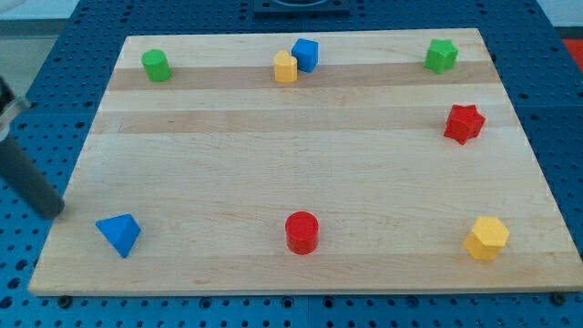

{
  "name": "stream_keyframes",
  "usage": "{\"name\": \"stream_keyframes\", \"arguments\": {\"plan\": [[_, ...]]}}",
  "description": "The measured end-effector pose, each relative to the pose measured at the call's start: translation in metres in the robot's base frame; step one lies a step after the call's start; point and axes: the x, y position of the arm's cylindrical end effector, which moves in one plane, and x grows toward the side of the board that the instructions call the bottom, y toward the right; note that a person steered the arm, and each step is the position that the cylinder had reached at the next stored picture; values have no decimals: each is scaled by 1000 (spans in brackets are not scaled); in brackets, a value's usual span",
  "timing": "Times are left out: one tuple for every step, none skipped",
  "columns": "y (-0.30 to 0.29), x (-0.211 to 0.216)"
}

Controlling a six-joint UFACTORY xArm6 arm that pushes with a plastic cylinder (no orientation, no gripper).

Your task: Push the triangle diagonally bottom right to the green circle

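Observation:
A blue triangle (119,234) lies near the board's bottom left corner. A green circle (156,65) stands at the top left of the wooden board (273,137). My rod comes in from the view's left edge, and my tip (55,213) rests at the board's left edge, a little to the left of and above the blue triangle, apart from it.
A yellow block (285,67) and a blue cube (306,54) touch at the top middle. A green star (441,56) is at the top right, a red star (464,123) at the right, a yellow hexagon (487,238) at the bottom right, a red circle (301,231) at the bottom middle.

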Motion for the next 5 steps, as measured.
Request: {"name": "stream_keyframes", "arguments": {"plan": [[18, 66], [26, 65], [44, 62], [94, 24], [145, -25]]}}
